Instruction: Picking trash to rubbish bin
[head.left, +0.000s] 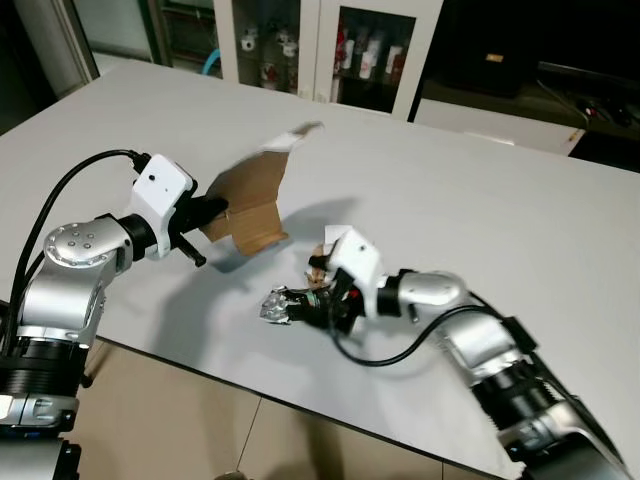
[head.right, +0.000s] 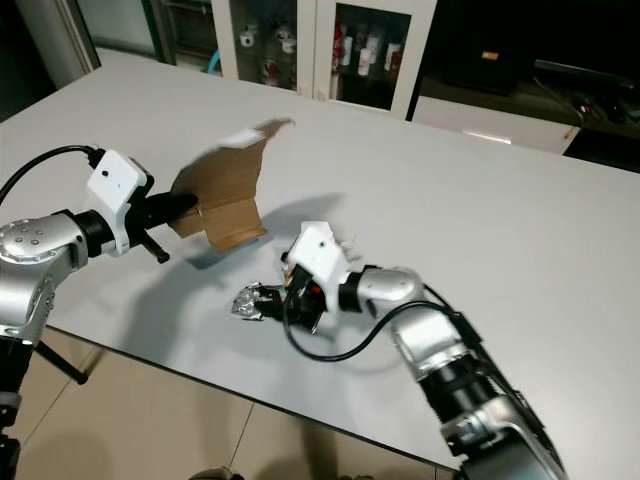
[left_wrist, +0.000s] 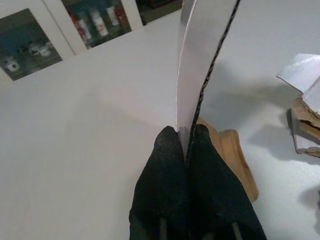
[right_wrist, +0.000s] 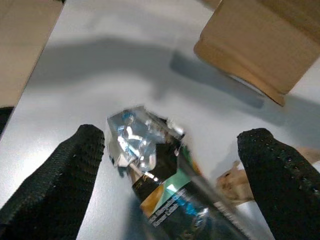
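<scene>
Right now my white table (head.left: 520, 230) spreads wide before me, with glass-fronted cabinets (head.left: 330, 45) holding small bottles beyond its far edge and tan floor tiles (head.left: 170, 420) below its near edge.

On the table my biggest piece of trash is a brown cardboard sheet (head.left: 250, 200), folded, with a pale torn corner at its top. It stands tilted, its lower fold close to the table top. My left tool (head.left: 215, 212) has it: in the left wrist view the two black fingers (left_wrist: 165, 175) are pressed together on the sheet's thin edge, with no gap beyond the card itself, and the sheet rises edge-on straight ahead of them.

Nearer my right side, a crumpled foil wrapper (head.left: 278, 305) lies on the table close to the near edge, silver with dark and green print. My right tool (head.left: 312, 306) is down at it with its fingers spread wide apart. In the right wrist view one black finger (right_wrist: 60, 180) sits on each side of the wrapper (right_wrist: 150, 165), which lies between them; I cannot tell whether either finger touches it. The cardboard's lower fold (right_wrist: 260, 45) sits just past the wrapper.

Small torn scraps of brown and white paper (head.left: 325, 255) lie on the table just behind my right wrist, beside the wrapper.
</scene>
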